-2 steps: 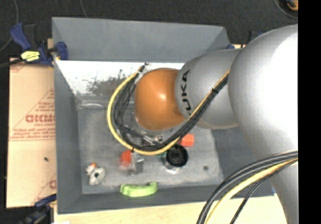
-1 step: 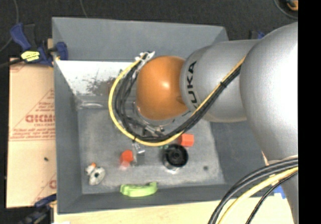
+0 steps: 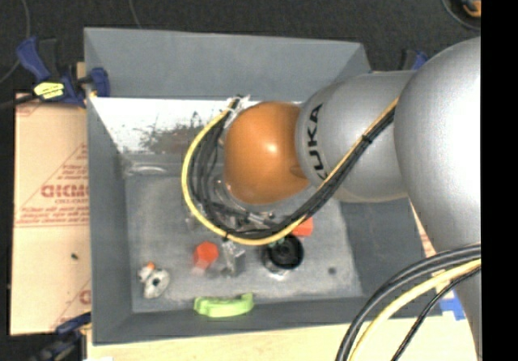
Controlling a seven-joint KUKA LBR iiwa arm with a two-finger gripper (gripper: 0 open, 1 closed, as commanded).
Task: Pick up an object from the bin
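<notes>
My gripper hangs low over the bin's front middle, below the arm's orange dome. A small orange block lies right beside it on its left, touching or nearly so. On its right sits a black round cap-like thing. Just above that, a second orange piece peeks out from under the cables. I see nothing held in the gripper.
A green curved handle-like thing lies along the bin's front wall. A small white and silver object rests at the front left. The arm and its cables cover the bin's middle and right.
</notes>
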